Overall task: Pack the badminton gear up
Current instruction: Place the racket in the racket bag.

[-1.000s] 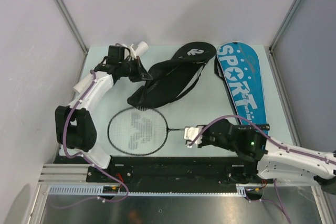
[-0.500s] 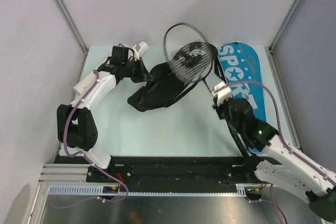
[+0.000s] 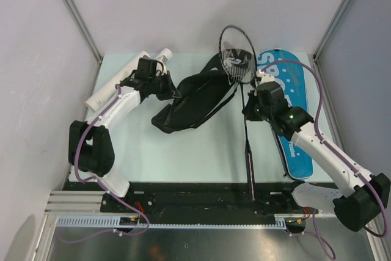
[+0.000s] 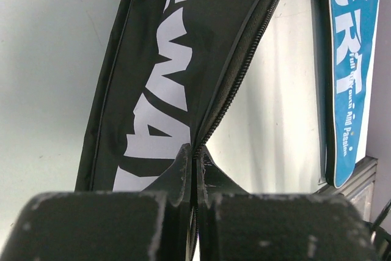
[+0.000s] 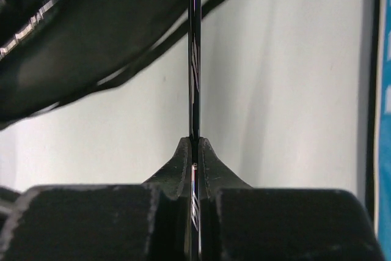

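The left fingers (image 4: 181,164) are closed tight on the zipper edge of the black racket bag (image 3: 194,97), which lies at the centre of the table (image 3: 201,151). The right fingers (image 5: 181,160) clamp the thin shaft of a racket (image 3: 237,54), whose head sits at upper centre over the bag's end. The blue SPORT bag (image 4: 351,59) lies at right, with white tubes (image 3: 135,62) at upper left.

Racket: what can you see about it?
The racket is thin and black, with an oval head of pale strings bearing a dark logo. Its long shaft is pinched in the right claw. It looks lifted, with its head toward the far wall, over the end of the black bag. Its handle is unclear.
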You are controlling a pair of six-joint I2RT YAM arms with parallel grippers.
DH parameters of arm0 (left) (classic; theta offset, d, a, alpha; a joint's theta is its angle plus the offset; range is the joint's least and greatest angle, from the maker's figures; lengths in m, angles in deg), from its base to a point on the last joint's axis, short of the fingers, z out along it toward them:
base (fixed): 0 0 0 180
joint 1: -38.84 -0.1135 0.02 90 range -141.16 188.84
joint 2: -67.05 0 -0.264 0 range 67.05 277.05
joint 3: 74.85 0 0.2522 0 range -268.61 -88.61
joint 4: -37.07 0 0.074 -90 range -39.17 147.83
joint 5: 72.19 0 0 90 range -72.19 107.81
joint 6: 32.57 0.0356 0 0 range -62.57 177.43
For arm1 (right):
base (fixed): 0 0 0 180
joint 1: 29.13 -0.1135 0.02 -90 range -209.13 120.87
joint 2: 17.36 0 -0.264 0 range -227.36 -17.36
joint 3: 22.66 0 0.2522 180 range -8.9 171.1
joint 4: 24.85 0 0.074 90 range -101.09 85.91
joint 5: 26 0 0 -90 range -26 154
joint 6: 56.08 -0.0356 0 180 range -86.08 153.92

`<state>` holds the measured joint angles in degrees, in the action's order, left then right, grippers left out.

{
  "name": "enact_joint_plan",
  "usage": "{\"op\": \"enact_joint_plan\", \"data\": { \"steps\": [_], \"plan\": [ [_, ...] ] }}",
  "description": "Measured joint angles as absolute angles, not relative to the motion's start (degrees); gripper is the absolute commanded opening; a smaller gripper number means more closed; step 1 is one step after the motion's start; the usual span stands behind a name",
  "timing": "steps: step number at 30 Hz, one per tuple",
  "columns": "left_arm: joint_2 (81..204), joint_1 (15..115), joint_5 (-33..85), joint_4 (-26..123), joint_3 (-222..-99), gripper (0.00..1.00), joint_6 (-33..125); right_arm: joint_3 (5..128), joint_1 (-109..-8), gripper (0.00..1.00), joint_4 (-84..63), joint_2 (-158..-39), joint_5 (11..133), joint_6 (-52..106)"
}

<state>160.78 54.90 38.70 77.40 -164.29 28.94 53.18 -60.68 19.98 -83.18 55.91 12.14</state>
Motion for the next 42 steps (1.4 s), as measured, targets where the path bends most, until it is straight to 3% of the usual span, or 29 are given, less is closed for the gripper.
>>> {"op": "enact_joint_plan", "data": {
  "steps": [8,19,28,42],
  "plan": [
    [160.8,58.3,35.0,74.6,-163.0,0.0,27.8,44.5,-63.9,0.0,29.7,-77.6,60.3,1.7],
    [160.7,58.3,33.0,73.6,-162.5,0.0,27.5,39.1,-71.7,0.0,33.9,-77.1,56.3,-1.5],
    [159.6,59.7,32.9,72.3,-161.4,0.0,27.5,38.9,-69.4,0.0,25.7,-85.6,54.0,-1.9],
    [157.3,68.3,27.7,70.9,-158.6,0.0,27.6,38.8,-67.8,0.0,17.7,-88.8,49.1,-3.6]
  ]
}}
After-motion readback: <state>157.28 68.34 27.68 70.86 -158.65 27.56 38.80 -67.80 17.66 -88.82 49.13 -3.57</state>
